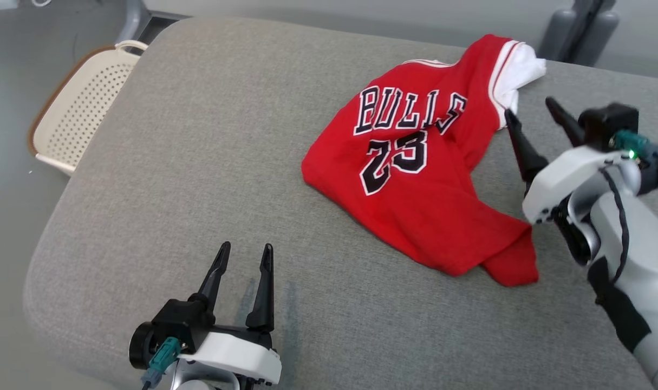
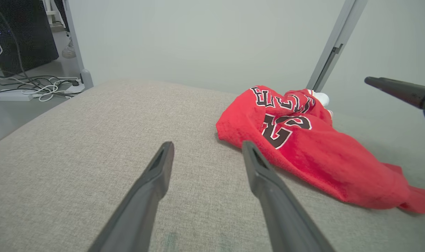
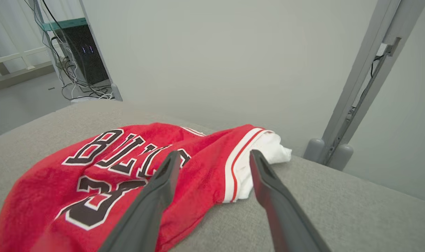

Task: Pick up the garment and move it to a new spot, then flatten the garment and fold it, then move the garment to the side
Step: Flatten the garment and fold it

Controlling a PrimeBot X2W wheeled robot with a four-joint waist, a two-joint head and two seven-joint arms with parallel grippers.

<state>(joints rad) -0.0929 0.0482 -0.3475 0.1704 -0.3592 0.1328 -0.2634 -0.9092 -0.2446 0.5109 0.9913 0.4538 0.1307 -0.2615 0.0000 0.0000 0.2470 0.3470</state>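
Observation:
The garment point(image 1: 415, 173) is a red basketball jersey with black lettering, the number 23 and white trim, lying crumpled on the grey cushioned surface point(image 1: 199, 162) right of centre. It also lies in the left wrist view as the jersey point(image 2: 303, 147) and in the right wrist view as the jersey point(image 3: 128, 168). My right gripper point(image 1: 529, 108) hovers open just right of the jersey's white-trimmed edge, nothing between its fingers point(image 3: 163, 189). My left gripper point(image 1: 245, 252) stands open near the front edge, well clear of the cloth, its fingers point(image 2: 156, 175) over bare fabric.
A cream perforated basket point(image 1: 79, 103) stands on the floor off the surface's far left corner. Grey posts point(image 1: 578, 27) rise behind the far right edge. Cables and a dark cabinet point(image 2: 20, 35) sit on the floor beyond. The surface's left half is bare.

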